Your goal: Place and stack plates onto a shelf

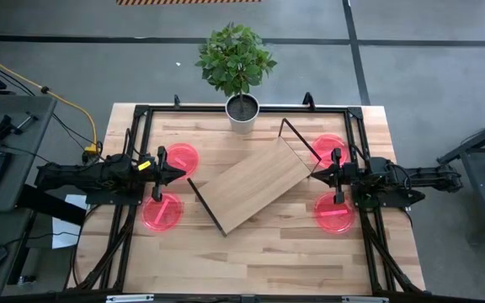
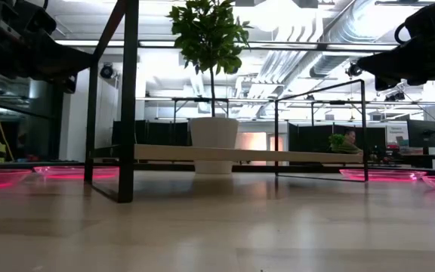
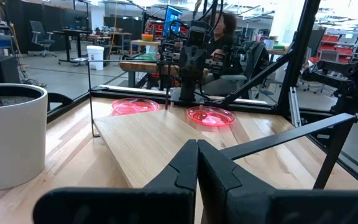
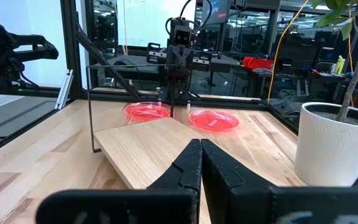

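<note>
The shelf [image 1: 251, 192] is sitting diagonally in the middle of the worktop [image 1: 259, 261], its board bare, its black wire legs [image 1: 205, 206] standing at both ends. From the low view the board [image 2: 240, 154] is lying level above the worktop surface.

Four plates are lying flat on the worktop, two at each side of the shelf and none on it. On the left, one plate [image 1: 181, 157] is lying farther back and another [image 1: 162, 211] nearer the front edge; on the right, one [image 1: 327, 149] is lying near the shelf's far end and another [image 1: 335, 212] in front of it.

The left gripper [image 1: 173, 174] is hovering between the two left plates, pointing toward the shelf — its jaws are pressed together and gripping nothing, as the left wrist view shows [image 3: 197, 163]. The right gripper [image 1: 317, 175] is hanging between the two right plates, just beside the shelf's end; its jaws are likewise closed on nothing [image 4: 201, 163].

A potted plant [image 1: 241, 71] is standing at the back edge of the worktop, behind the shelf.
</note>
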